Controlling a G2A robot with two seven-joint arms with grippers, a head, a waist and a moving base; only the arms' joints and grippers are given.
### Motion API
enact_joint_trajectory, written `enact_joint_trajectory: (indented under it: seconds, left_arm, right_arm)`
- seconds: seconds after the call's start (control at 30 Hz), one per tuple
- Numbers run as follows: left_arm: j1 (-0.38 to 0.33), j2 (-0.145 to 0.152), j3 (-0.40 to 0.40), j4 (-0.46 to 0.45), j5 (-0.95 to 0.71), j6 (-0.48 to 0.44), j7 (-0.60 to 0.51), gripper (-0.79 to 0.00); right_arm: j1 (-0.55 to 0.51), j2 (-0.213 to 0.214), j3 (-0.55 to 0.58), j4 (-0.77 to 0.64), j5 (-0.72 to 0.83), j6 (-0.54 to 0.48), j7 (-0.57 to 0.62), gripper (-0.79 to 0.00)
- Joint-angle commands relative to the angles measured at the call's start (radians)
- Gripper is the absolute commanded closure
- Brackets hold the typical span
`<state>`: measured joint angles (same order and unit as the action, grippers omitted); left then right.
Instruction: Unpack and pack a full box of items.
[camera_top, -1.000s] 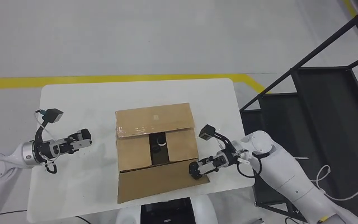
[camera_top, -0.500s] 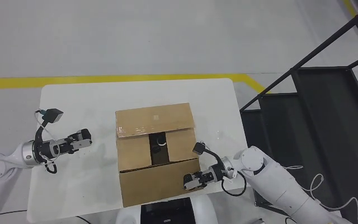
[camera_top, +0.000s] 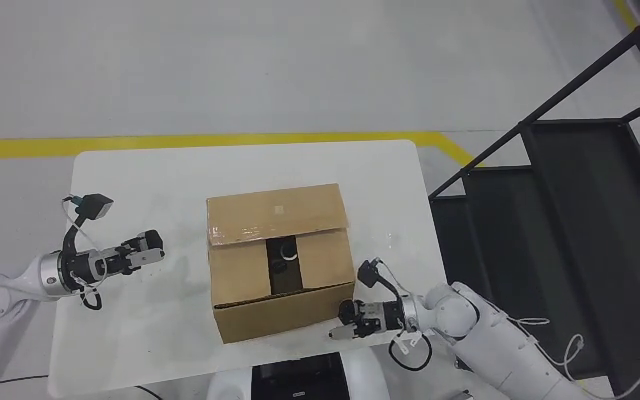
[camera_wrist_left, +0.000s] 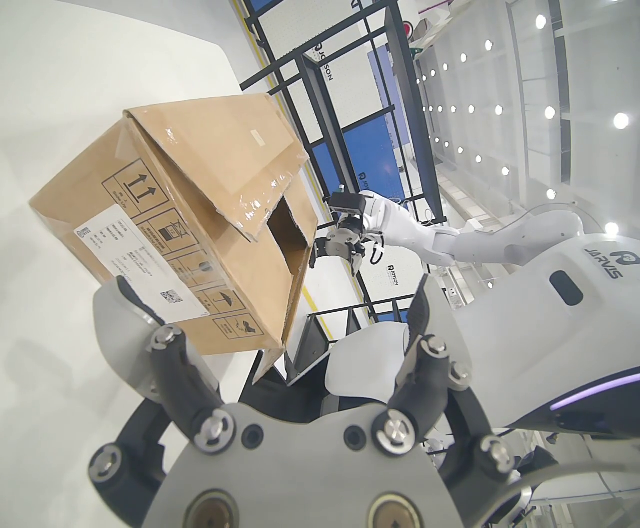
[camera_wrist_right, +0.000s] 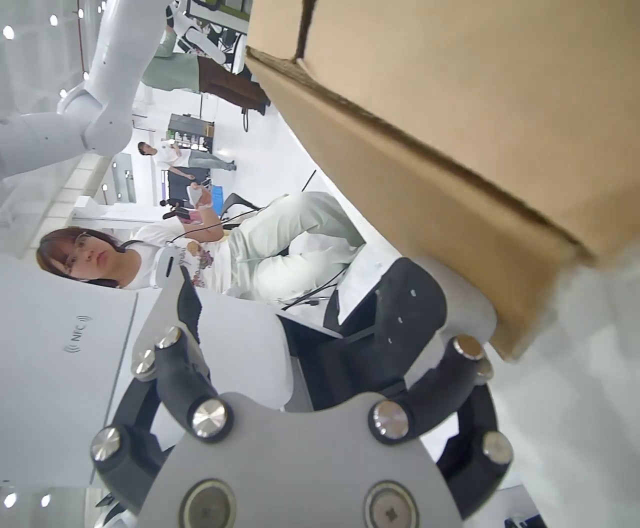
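Note:
A brown cardboard box (camera_top: 277, 215) stands in the middle of the white table (camera_top: 140, 180). Its top flaps are partly folded in, leaving a dark gap (camera_top: 283, 263) with something dark and white inside. The near flap hangs down over the box's front face (camera_top: 280, 315). My right gripper (camera_top: 345, 324) is low at the box's front right corner, by the table's front edge, open and holding nothing (camera_wrist_right: 300, 305); the box's edge (camera_wrist_right: 450, 150) is close above it. My left gripper (camera_top: 152, 247) is open over the table left of the box (camera_wrist_left: 200, 225), well apart from it.
A black metal stair frame (camera_top: 540, 200) stands just right of the table. A yellow floor line (camera_top: 200, 143) runs behind the table. Bare tabletop lies left of and behind the box.
The right arm has dropped toward the table's front edge, and the near flap went from sticking out flat to hanging down the box's front. The left arm stayed put.

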<state>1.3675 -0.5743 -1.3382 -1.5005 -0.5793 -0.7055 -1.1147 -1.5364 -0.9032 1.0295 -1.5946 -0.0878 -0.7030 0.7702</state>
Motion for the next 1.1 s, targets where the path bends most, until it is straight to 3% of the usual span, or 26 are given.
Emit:
enact_joint_trajectory:
  seconds: [0.0,0.17,0.4,0.53,0.67,0.8,1.07]
  left_arm:
    - [0.000,0.000,0.000,0.000,0.000,0.000,0.000,-0.785]
    - [0.000,0.000,0.000,0.000,0.000,0.000,0.000,-0.785]
    - [0.000,0.000,0.000,0.000,0.000,0.000,0.000,-0.785]
    - [0.000,0.000,0.000,0.000,0.000,0.000,0.000,-0.785]
    - [0.000,0.000,0.000,0.000,0.000,0.000,0.000,-0.785]
    - [0.000,0.000,0.000,0.000,0.000,0.000,0.000,-0.785]
    - [0.007,-0.003,-0.002,-0.015,0.021,0.019,0.035,-0.785]
  right_arm:
    - [0.004,-0.003,-0.004,0.015,-0.037,-0.018,-0.033,-0.785]
    - [0.007,-0.006,-0.015,0.005,-0.089,-0.043,-0.075,-0.785]
    - [0.004,0.018,0.009,-0.115,0.241,-0.136,0.078,-0.785]
    - [0.032,0.038,0.065,-0.156,0.457,-0.025,0.178,-0.785]
    - [0.112,0.040,0.080,-0.093,0.611,0.209,0.240,-0.785]
    - [0.213,0.021,0.054,-0.013,0.689,0.287,0.233,-0.785]
    - [0.325,-0.025,-0.046,0.159,0.682,0.317,0.175,-0.785]
